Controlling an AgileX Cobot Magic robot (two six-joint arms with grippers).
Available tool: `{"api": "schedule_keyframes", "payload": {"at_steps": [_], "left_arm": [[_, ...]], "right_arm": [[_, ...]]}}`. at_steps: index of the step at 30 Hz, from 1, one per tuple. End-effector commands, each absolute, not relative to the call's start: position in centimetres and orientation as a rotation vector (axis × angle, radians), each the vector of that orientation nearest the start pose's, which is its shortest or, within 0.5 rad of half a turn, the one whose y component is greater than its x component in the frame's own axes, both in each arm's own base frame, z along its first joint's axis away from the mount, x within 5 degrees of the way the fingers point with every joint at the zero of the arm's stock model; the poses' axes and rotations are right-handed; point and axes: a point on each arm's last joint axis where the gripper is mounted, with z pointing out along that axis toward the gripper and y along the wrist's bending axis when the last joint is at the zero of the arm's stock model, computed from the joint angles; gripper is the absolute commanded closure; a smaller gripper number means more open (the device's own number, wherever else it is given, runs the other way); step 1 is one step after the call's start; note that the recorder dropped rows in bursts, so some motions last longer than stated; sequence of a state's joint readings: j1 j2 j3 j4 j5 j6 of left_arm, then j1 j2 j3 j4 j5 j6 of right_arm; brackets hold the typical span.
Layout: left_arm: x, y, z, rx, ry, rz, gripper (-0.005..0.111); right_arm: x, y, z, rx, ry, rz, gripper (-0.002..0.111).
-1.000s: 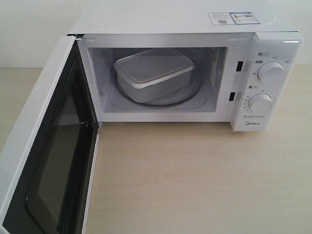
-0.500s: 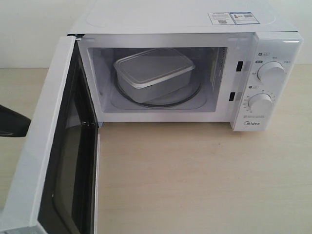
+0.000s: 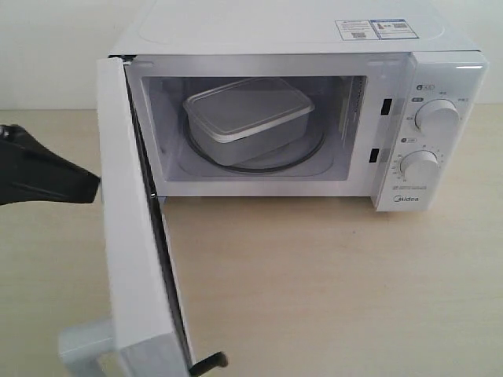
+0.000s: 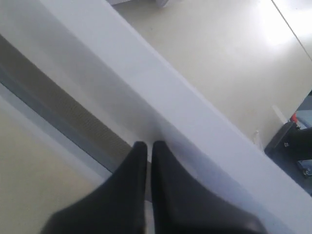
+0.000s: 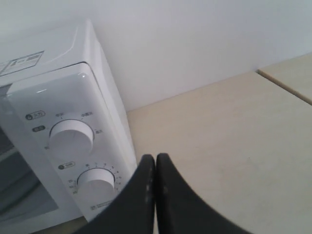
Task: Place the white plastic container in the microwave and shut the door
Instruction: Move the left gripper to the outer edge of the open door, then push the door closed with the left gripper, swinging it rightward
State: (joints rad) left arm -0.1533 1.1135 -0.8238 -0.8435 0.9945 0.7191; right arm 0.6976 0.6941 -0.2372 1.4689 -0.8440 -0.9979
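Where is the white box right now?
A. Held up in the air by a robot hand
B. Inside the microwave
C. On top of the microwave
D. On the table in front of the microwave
B. The white box sits inside the microwave, and you can see it because the door is not shut yet.
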Motion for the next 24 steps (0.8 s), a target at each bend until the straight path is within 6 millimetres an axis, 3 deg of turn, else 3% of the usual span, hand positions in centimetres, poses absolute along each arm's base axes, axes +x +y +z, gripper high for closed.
{"api": "schedule_keyframes", "payload": {"at_steps": [1,6,9,16,24], "left_arm": [[20.0,-11.4,29.8,0.683,2.309,-0.832,0.102],[21.3,-14.4,28.4,0.690,2.261,-0.769,0.102],[22.9,-15.7,28.0,0.689,2.191,-0.675,0.102],[26.3,-16.0,25.9,0.590,2.166,-0.513,0.102],[27.7,-15.7,25.2,0.575,2.113,-0.387,0.102]], "right_arm": [[12.7,2.5,24.9,0.207,1.706,0.075,0.109],[12.7,3.2,24.7,0.132,1.731,0.129,0.109],[12.7,4.3,25.1,-0.030,1.711,0.168,0.109],[12.6,7.5,29.4,-0.277,1.655,0.410,0.109],[11.7,9.0,30.3,-0.480,1.654,0.513,0.109]]}}
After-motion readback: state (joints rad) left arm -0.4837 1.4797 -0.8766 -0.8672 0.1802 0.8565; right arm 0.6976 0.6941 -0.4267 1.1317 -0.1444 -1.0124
